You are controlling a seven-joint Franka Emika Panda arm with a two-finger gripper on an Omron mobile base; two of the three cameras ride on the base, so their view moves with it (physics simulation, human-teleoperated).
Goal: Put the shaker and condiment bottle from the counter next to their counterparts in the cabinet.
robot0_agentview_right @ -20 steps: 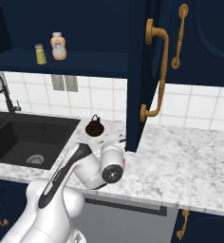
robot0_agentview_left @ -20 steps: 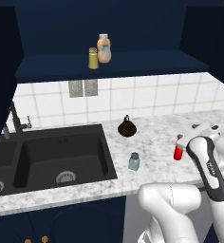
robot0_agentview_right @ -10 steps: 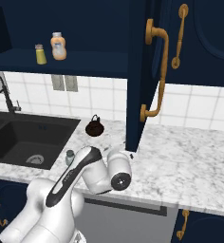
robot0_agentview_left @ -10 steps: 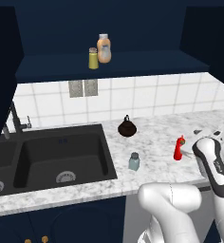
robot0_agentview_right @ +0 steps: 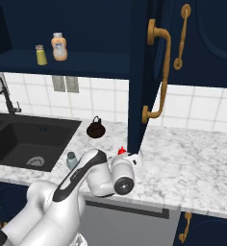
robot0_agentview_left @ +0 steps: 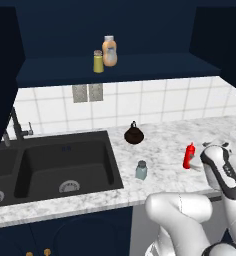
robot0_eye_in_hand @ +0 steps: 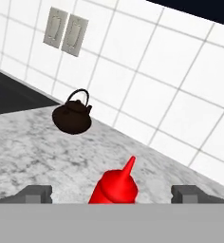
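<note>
White tiles back the marble worktop (robot0_agentview_left: 160,145). My end effector (robot0_eye_in_hand: 111,192) gapes wide, empty, straddling the condiment bottle (robot0_eye_in_hand: 115,186), standing right of the black kettle (robot0_eye_in_hand: 72,116). Probably light, squeezable, slick plastic; I'd grip its body.

From my hand camera, the condiment bottle (robot0_eye_in_hand: 115,186) is cut off below its shoulders, so only its nozzle and upper body show, between my two finger tips (robot0_eye_in_hand: 36,193). From the right base camera, my own arm covers nearly all of that bottle; just a red sliver (robot0_agentview_right: 121,151) peeks out beside the cabinet (robot0_agentview_right: 134,72) door. The shaker (robot0_agentview_right: 71,159) there is partly hidden behind my forearm too. From the left base camera, my claw (robot0_agentview_left: 217,147) sits behind my wrist near the bottle, so its jaws can't be made out. The sink (robot0_agentview_left: 60,165) runs off the left edge.
</note>
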